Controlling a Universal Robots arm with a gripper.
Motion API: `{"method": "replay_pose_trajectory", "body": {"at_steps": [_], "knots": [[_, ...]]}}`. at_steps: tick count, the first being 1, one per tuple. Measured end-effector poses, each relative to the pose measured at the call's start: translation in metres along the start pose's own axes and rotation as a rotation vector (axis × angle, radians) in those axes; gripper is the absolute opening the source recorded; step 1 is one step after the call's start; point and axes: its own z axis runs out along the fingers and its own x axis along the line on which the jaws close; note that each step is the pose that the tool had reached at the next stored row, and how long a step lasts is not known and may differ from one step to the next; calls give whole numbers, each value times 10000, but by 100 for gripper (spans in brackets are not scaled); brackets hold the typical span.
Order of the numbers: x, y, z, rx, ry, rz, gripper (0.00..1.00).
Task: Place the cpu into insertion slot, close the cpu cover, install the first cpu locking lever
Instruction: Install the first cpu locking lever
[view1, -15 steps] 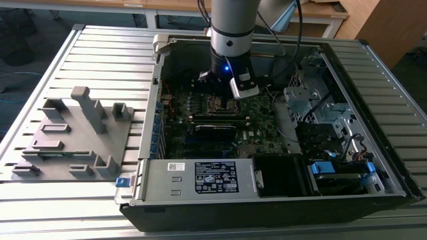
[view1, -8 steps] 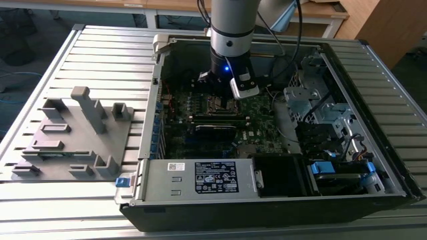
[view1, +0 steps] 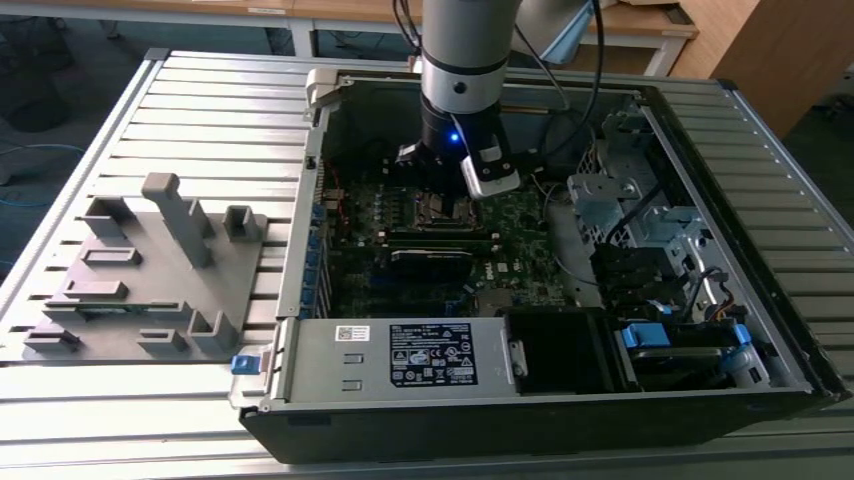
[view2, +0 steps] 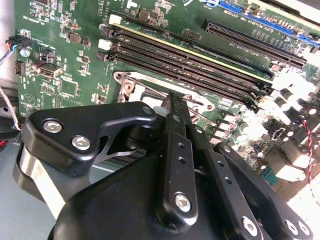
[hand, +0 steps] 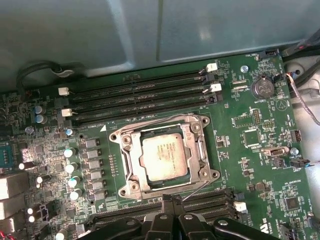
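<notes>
The robot arm (view1: 467, 60) comes down vertically from the top centre of the exterior view, and its black gripper (view2: 172, 107), seen in the second wrist view, points downward with both fingers pressed together into one narrow tip.

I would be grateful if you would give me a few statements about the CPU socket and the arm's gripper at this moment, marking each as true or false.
1. The cpu sits in the socket with the cpu cover lying flat around it. True.
2. The gripper is carrying the cpu above the case. False: the chip lies in the socket, and the gripper's tip is low at the socket's edge, beside a thin wire lever.
3. The memory slots next to the socket run parallel to one another. True.
4. In the exterior view the arm reaches over the grey fixture plate. False: the arm reaches down into the open computer case, with the plate at that view's left.
</notes>
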Motion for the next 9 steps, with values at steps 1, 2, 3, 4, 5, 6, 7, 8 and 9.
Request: {"method": "replay_pose_trajectory", "body": {"at_steps": [1, 2, 3, 4, 5, 6, 7, 8, 9], "knots": [[0, 0, 0, -1, 1, -8, 10], [0, 0, 0, -1, 1, -8, 10], [0, 0, 0, 0, 1, -9, 10], [0, 0, 0, 0, 1, -9, 10], [0, 0, 0, 0, 1, -9, 10], [0, 0, 0, -1, 1, -9, 10], [0, 0, 0, -1, 1, -14, 10], [0, -1, 1, 0, 2, -22, 10], [0, -1, 2, -1, 3, -31, 10]]}}
